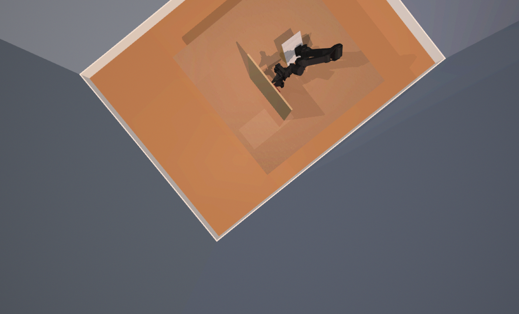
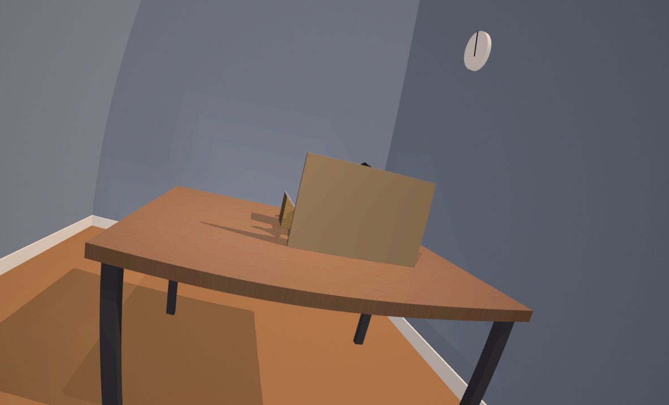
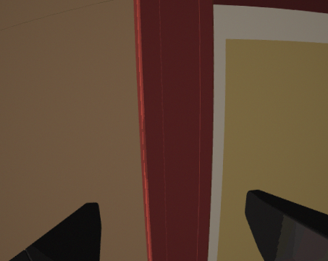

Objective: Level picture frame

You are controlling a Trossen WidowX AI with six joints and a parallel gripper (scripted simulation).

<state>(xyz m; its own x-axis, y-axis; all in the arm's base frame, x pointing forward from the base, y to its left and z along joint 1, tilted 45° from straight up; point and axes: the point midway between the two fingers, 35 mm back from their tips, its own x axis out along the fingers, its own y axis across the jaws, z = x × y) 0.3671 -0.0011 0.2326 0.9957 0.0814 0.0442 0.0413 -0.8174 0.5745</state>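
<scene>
The surface (image 2: 256, 282) looks like smooth, matt wood, fine grain showing along its front edge. The upright board (image 1: 267, 87) (image 2: 362, 211) (image 3: 62, 127) near its right corner looks matt and smooth. The picture frame (image 1: 278, 89) (image 3: 179, 127) has smooth red sides, plastic or painted wood, unclear which. The tool (image 1: 275, 83) (image 3: 174, 209) is smooth, dark, dull.
</scene>
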